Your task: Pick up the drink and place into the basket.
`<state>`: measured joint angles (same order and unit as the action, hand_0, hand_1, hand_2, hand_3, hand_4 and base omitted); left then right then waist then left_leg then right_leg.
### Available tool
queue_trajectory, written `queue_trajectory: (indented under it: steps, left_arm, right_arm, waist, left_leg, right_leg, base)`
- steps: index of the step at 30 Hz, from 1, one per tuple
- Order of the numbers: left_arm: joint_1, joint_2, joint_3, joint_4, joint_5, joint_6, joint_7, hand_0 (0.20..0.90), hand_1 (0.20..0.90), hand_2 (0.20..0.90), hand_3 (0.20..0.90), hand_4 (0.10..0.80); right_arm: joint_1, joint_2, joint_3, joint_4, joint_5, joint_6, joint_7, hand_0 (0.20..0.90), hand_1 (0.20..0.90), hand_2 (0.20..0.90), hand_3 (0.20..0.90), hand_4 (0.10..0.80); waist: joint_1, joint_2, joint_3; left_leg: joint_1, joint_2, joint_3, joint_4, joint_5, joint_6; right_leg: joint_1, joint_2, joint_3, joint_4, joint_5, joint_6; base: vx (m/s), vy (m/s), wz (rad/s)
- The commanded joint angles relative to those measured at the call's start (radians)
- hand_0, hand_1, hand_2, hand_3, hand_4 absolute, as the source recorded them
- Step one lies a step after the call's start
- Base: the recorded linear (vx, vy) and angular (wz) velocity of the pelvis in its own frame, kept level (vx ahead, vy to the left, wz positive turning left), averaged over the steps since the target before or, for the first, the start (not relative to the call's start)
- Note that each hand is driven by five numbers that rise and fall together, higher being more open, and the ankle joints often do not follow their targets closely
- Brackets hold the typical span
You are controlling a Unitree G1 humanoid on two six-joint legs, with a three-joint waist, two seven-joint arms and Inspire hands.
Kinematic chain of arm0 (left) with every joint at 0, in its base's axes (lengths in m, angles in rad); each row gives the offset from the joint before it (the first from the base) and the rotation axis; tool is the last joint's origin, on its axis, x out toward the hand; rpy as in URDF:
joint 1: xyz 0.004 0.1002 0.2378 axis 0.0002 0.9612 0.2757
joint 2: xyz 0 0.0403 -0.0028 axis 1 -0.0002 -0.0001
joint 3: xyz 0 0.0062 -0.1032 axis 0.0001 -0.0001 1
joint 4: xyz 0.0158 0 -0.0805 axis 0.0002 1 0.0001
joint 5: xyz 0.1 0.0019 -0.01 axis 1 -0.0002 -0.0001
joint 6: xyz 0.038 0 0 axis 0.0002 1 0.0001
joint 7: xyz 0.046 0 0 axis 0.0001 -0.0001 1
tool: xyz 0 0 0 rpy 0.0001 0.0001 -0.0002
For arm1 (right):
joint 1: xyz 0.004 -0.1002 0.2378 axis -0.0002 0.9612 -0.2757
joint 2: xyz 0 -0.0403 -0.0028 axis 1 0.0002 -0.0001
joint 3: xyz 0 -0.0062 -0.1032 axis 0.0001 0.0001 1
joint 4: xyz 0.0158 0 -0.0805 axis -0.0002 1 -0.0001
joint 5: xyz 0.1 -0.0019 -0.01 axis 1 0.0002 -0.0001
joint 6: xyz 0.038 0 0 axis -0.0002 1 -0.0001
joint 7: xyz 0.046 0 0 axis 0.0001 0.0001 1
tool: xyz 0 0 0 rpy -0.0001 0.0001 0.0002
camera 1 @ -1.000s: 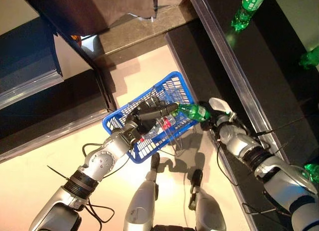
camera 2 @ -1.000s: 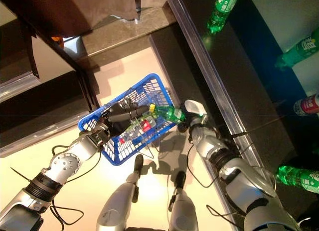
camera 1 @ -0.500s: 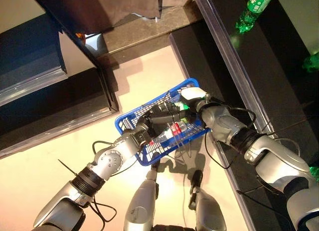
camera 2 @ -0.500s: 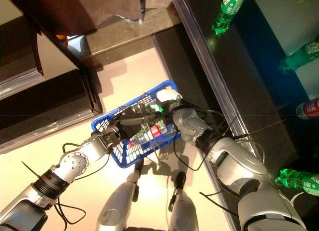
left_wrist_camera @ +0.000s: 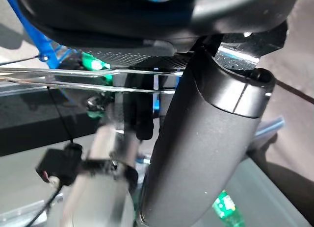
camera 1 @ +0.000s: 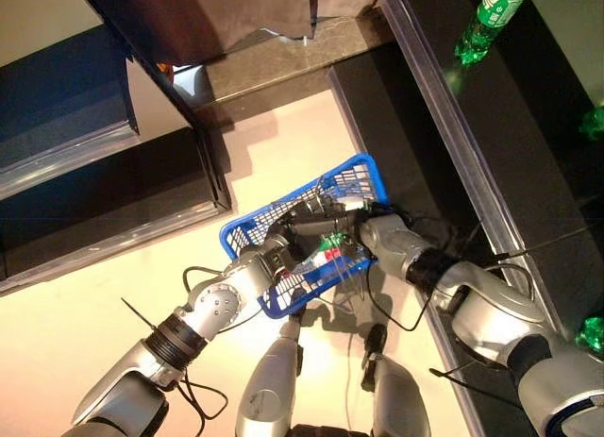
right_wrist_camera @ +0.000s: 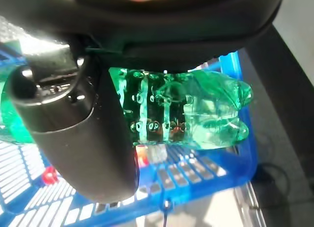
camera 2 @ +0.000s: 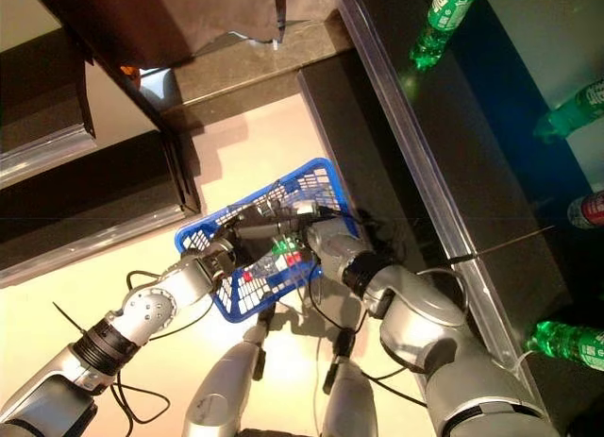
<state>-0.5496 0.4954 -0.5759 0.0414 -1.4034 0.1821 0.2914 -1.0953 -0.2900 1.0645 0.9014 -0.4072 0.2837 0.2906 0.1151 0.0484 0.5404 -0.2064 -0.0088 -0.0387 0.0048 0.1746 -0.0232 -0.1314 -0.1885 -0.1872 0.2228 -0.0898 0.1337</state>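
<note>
Green bottle (right_wrist_camera: 181,109) clamped in right robot hand (right_wrist_camera: 73,129), over blue basket (right_wrist_camera: 240,138) (left robot hand (camera 1: 288,234) grips handle)

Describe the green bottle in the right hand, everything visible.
The green bottle is translucent green plastic with dimpled, ribbed walls and a lobed base. It lies roughly sideways, gripped in the right hand, whose thumb and fingers curl round its body. It hangs above the blue basket, inside the rim line, over a clear bottle with red on it already lying in the basket. Its cap and label are hidden. The left hand holds the basket's wire handle.
</note>
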Motion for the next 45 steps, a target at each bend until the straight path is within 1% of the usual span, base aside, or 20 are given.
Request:
queue_trajectory:
  steps: [1, 3, 5, 7, 13, 18, 19, 20, 21, 28, 36, 38, 42, 45]
  left_arm:
    - [-0.336, -0.25, 0.058, -0.248, -0.041, -0.169, -0.194, 0.3, 0.3, 0.3, 0.2, 0.1]
    - [-0.343, -0.265, 0.054, -0.237, -0.037, -0.174, -0.205, 0.3, 0.3, 0.3, 0.2, 0.1]
    - [-0.359, -0.289, 0.05, -0.214, -0.032, -0.182, -0.229, 0.3, 0.3, 0.3, 0.2, 0.1]
    - [-0.371, -0.305, 0.046, -0.198, -0.026, -0.188, -0.245, 0.3, 0.3, 0.3, 0.2, 0.1]
    - [-0.385, -0.33, 0.024, -0.136, -0.013, -0.222, -0.309, 0.3, 0.3, 0.3, 0.2, 0.1]
    - [-0.377, -0.337, 0.022, -0.107, -0.003, -0.24, -0.338, 0.3, 0.3, 0.3, 0.2, 0.1]
    - [-0.376, -0.338, 0.022, -0.105, -0.003, -0.242, -0.34, 0.3, 0.3, 0.3, 0.2, 0.1]
    - [-0.376, -0.338, 0.021, -0.105, -0.003, -0.244, -0.339, 0.3, 0.3, 0.3, 0.2, 0.1]
    - [-0.374, -0.34, 0.022, -0.099, -0.001, -0.246, -0.344, 0.3, 0.3, 0.3, 0.2, 0.1]
    - [-0.38, -0.336, 0.023, -0.101, -0.005, -0.256, -0.331, 0.3, 0.3, 0.3, 0.2, 0.1]
    - [-0.382, -0.334, 0.035, -0.103, -0.006, -0.252, -0.317, 0.3, 0.3, 0.3, 0.2, 0.1]
    - [-0.378, -0.333, 0.039, -0.11, 0.001, -0.25, -0.296, 0.3, 0.3, 0.3, 0.2, 0.1]
    - [-0.365, -0.31, 0.054, -0.123, 0.015, -0.27, -0.234, 0.3, 0.3, 0.3, 0.2, 0.1]
    - [-0.333, -0.28, 0.088, -0.149, -0.008, -0.252, -0.2, 0.3, 0.3, 0.3, 0.2, 0.1]
  right_arm:
    - [-0.164, 0.107, 0.007, 0.032, -0.007, -0.103, -0.037, 0.3, 0.3, 0.3, 0.2, 0.1]
    - [-0.151, 0.126, 0.003, 0.079, -0.014, -0.111, -0.064, 0.3, 0.3, 0.3, 0.2, 0.1]
    - [-0.138, 0.149, -0.005, 0.155, -0.039, -0.142, -0.114, 0.3, 0.3, 0.3, 0.2, 0.1]
    - [-0.135, 0.156, -0.009, 0.188, -0.052, -0.161, -0.153, 0.3, 0.3, 0.3, 0.2, 0.1]
    - [-0.145, 0.154, -0.012, 0.233, -0.089, -0.192, -0.273, 0.3, 0.3, 0.3, 0.2, 0.1]
    - [-0.15, 0.148, -0.008, 0.225, -0.11, -0.191, -0.316, 0.3, 0.3, 0.3, 0.2, 0.1]
    - [-0.152, 0.147, -0.009, 0.223, -0.107, -0.191, -0.322, 0.507, 0.507, 0.507, 0.442, 0.342]
    - [-0.153, 0.146, -0.009, 0.222, -0.108, -0.193, -0.325, 0.636, 0.636, 0.636, 0.593, 0.493]
    - [-0.156, 0.144, -0.01, 0.215, -0.115, -0.191, -0.325, 0.9, 0.9, 0.9, 0.9, 0.8]
    - [-0.171, 0.128, -0.018, 0.197, -0.079, -0.201, -0.358, 0.9, 0.9, 0.9, 0.9, 0.8]
    - [-0.185, 0.109, -0.048, 0.153, -0.017, -0.205, -0.44, 0.9, 0.9, 0.9, 0.9, 0.8]
    - [-0.187, 0.1, -0.056, 0.131, 0.002, -0.198, -0.454, 0.9, 0.9, 0.9, 0.9, 0.8]
    - [-0.18, 0.068, -0.084, 0.056, 0.06, -0.188, -0.496, 0.9, 0.9, 0.9, 0.9, 0.8]
    - [-0.162, 0.026, -0.121, -0.065, 0.092, -0.144, -0.508, 0.9, 0.9, 0.9, 0.9, 0.8]
  waist:
    - [0.017, 0.033, -0.062]
    - [0.017, 0.037, -0.058]
    - [0.019, 0.044, -0.05]
    - [0.018, 0.049, -0.043]
    - [0.007, 0.062, -0.025]
    - [0.001, 0.062, -0.021]
    - [0.001, 0.062, -0.022]
    - [0.0, 0.061, -0.022]
    - [-0.001, 0.059, -0.023]
    - [-0.003, 0.053, -0.028]
    - [-0.004, 0.039, -0.047]
    - [-0.005, 0.036, -0.054]
    - [-0.01, 0.028, -0.073]
    - [-0.016, 0.017, -0.089]
  left_leg:
    - [-0.034, -0.062, 0.018, 0.18, -0.147, 0.021]
    - [-0.039, -0.064, 0.015, 0.187, -0.15, 0.023]
    - [-0.053, -0.069, 0.015, 0.205, -0.154, 0.025]
    - [-0.069, -0.075, 0.013, 0.222, -0.157, 0.028]
    - [-0.1, -0.089, 0.016, 0.253, -0.163, 0.038]
    - [-0.108, -0.091, 0.023, 0.26, -0.167, 0.043]
    - [-0.109, -0.092, 0.024, 0.261, -0.167, 0.043]
    - [-0.111, -0.092, 0.026, 0.261, -0.167, 0.044]
    - [-0.111, -0.091, 0.028, 0.259, -0.167, 0.046]
    - [-0.106, -0.086, 0.033, 0.25, -0.166, 0.048]
    - [-0.084, -0.077, 0.034, 0.241, -0.168, 0.042]
    - [-0.074, -0.072, 0.034, 0.232, -0.167, 0.039]
    - [-0.046, -0.064, 0.032, 0.197, -0.158, 0.032]
    - [-0.017, -0.056, 0.03, 0.156, -0.148, 0.024]
  right_leg:
    - [-0.058, 0.013, 0.016, -0.042, 0.126, -0.075]
    - [-0.062, 0.01, 0.014, -0.037, 0.125, -0.076]
    - [-0.071, 0.004, 0.008, -0.026, 0.125, -0.076]
    - [-0.083, -0.002, 0.005, -0.013, 0.125, -0.075]
    - [-0.116, -0.015, 0.006, 0.013, 0.131, -0.071]
    - [-0.13, -0.021, 0.016, 0.02, 0.135, -0.065]
    - [-0.132, -0.021, 0.017, 0.021, 0.136, -0.064]
    - [-0.134, -0.022, 0.018, 0.022, 0.136, -0.063]
    - [-0.136, -0.021, 0.02, 0.022, 0.136, -0.062]
    - [-0.141, -0.017, 0.021, 0.027, 0.135, -0.062]
    - [-0.123, -0.006, 0.011, 0.029, 0.123, -0.068]
    - [-0.112, -0.002, 0.009, 0.024, 0.12, -0.07]
    - [-0.09, 0.009, 0.007, 0.001, 0.119, -0.07]
    - [-0.071, 0.019, 0.009, -0.023, 0.12, -0.067]
  base:
    - [0.0, 0.0, 0.0]
    - [0.0, 0.0, 0.0]
    - [-0.001, 0.014, 0.02]
    - [-0.005, 0.026, 0.08]
    - [-0.011, 0.046, 0.04]
    - [-0.004, 0.038, 0.02]
    - [-0.007, 0.032, 0.0]
    - [0.0, 0.0, 0.0]
    - [0.0, 0.0, 0.0]
    - [-0.009, 0.003, 0.0]
    - [-0.013, -0.004, 0.0]
    - [0.0, 0.0, 0.0]
    - [-0.037, -0.02, 0.01]
    - [-0.046, -0.029, 0.0]
